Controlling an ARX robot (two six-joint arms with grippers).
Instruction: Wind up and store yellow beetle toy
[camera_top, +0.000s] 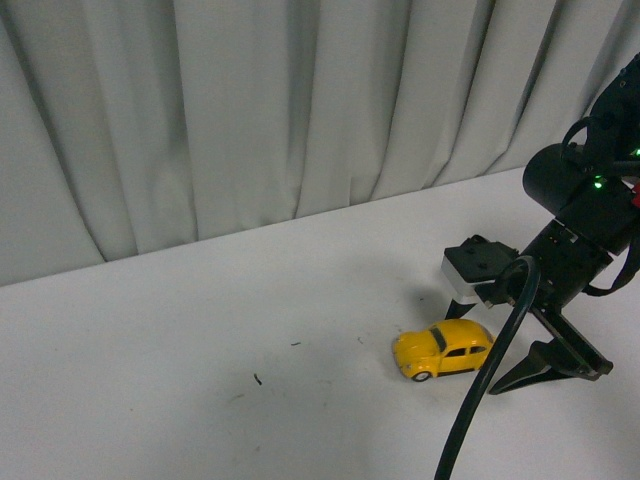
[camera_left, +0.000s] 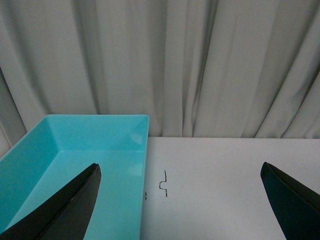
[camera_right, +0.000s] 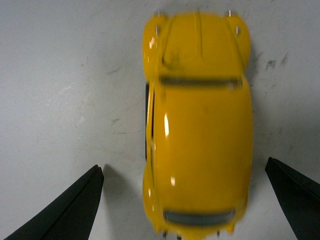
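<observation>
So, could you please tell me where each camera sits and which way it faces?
Front view: on the robot's body, facing forward over the white table to the curtain; shows the open right gripper beside the yellow beetle toy.
Left wrist view: on that wrist, looking along the table at a teal bin and curtain; the open left gripper frames it.
Right wrist view: on that wrist, looking down on the toy; both fingers show.
Shared: front and right wrist views both show the toy.
</observation>
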